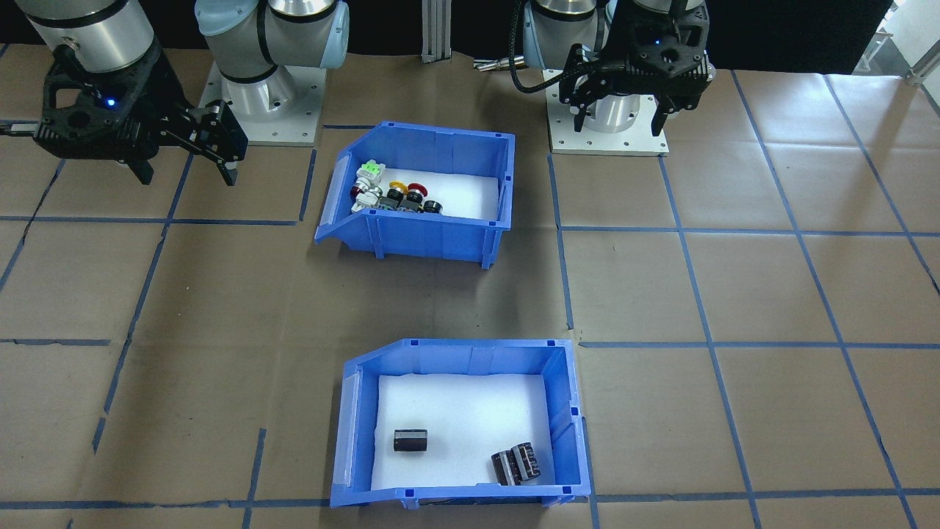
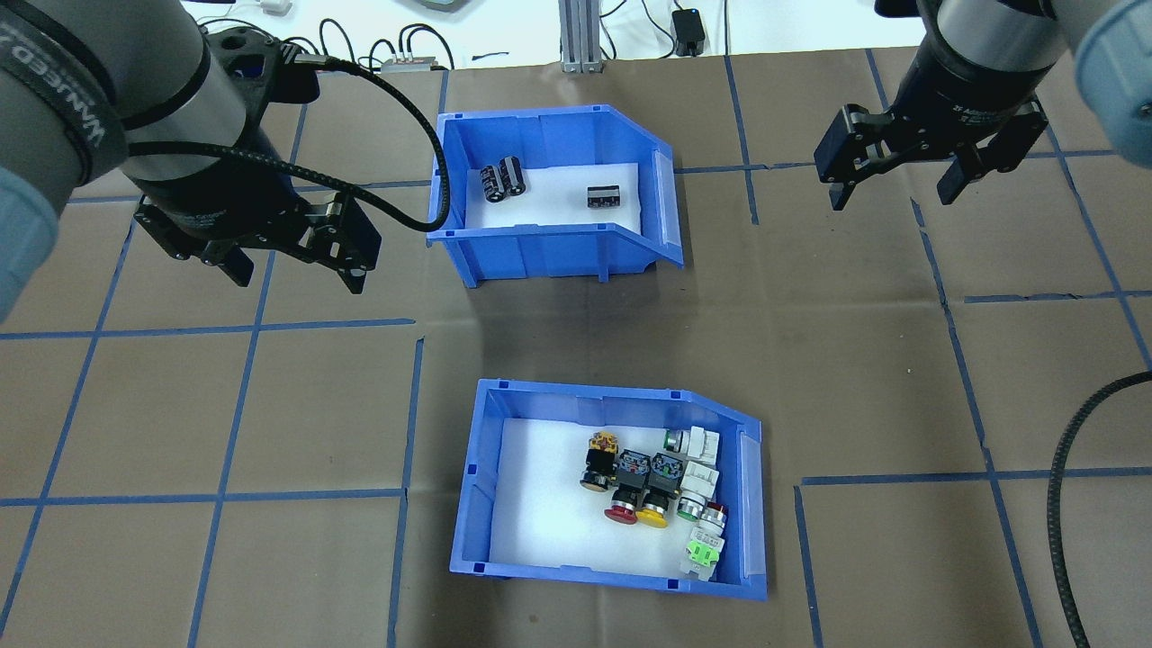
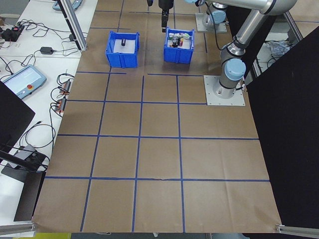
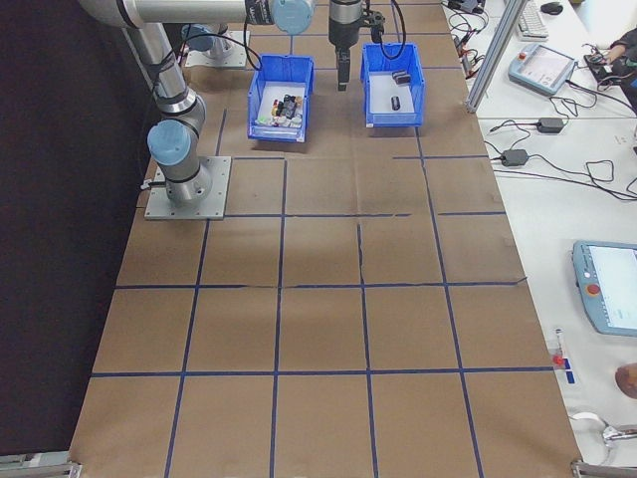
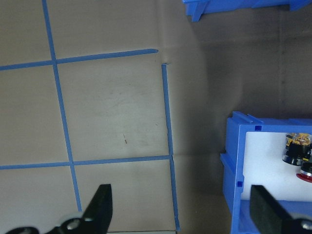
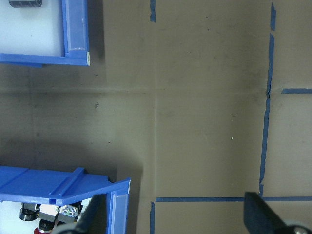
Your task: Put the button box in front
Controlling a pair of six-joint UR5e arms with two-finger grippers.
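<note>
Closest to us sits the button box (image 2: 621,490), maybe already in front, so our left gripper (image 2: 290,265) and right gripper (image 2: 895,184) hang wide open, holding nothing.

Button box (image 2: 540,576): glossy blue plastic, matt white foam liner (image 2: 540,504). Worktop (image 2: 855,360): matt brown paper, creased, gridded with blue tape.

From where I stand, the one bit of lettering I can partly make out is white print running round the dark band of the left arm (image 2: 63,99) in the overhead view; it seems to end in "ED", the rest too skewed to read. A small label on the far bin's lip (image 6: 87,57) is illegible.
</note>
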